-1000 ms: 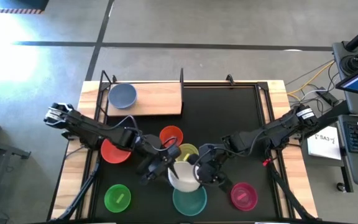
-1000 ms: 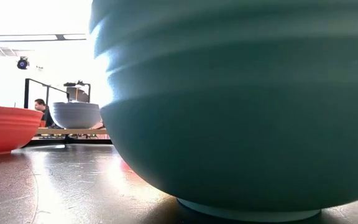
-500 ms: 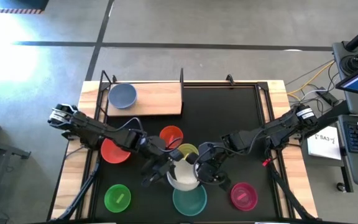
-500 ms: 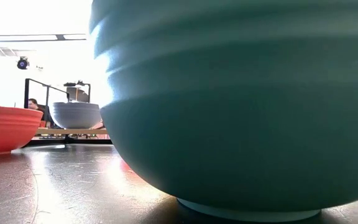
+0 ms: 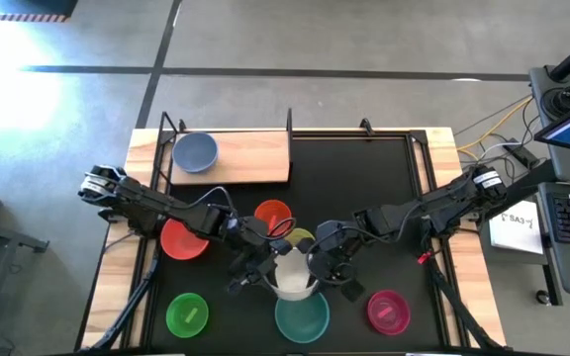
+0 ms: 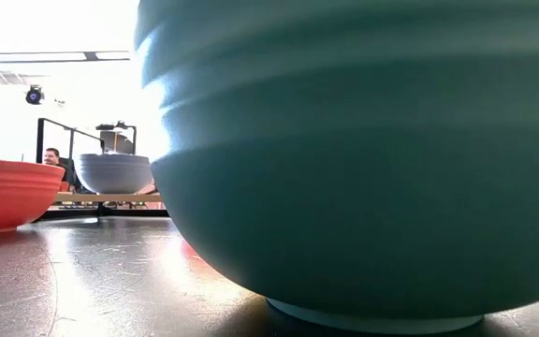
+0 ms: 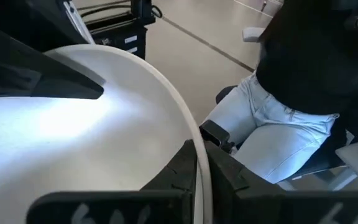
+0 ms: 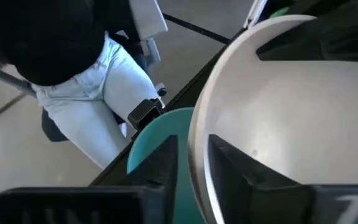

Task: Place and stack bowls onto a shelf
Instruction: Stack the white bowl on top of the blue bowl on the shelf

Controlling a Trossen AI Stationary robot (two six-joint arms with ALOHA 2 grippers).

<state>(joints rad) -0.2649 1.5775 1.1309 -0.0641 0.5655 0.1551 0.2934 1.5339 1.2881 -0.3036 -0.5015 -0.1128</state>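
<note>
High view: white bowl [image 5: 293, 276] near the front middle of the surface [image 5: 443, 148], gripped at once by left claw [image 5: 262, 274] on its left rim and right claw [image 5: 321, 269] on its right rim. Crowded all round: yellow bowl [image 5: 300, 238] and orange bowl [image 5: 271, 215] just behind, teal bowl [image 5: 302, 317] just in front, red bowl [image 5: 182, 240] to the left, magenta bowl [image 5: 388, 311] and green bowl [image 5: 187, 313] at the front corners. Open mat at back right. Shelf [image 5: 248, 156] at back left, blue bowl [image 5: 195, 151] at its left end, remainder bare. Against half a second ago: white bowl and both claws shifted slightly rearward, off the teal bowl.

Low view: teal bowl [image 6: 363, 159] fills most of the frame; red bowl [image 6: 7, 192] at left; blue bowl [image 6: 113, 172] on shelf [image 6: 110, 197] behind. Unchanged.

Left wrist view: fingers [image 7: 173, 180] closed across white bowl [image 7: 73, 124] rim.

Right wrist view: fingers [image 8: 160, 165] pinching white bowl [image 8: 291, 112] rim; teal bowl [image 8: 160, 134] beside.
</note>
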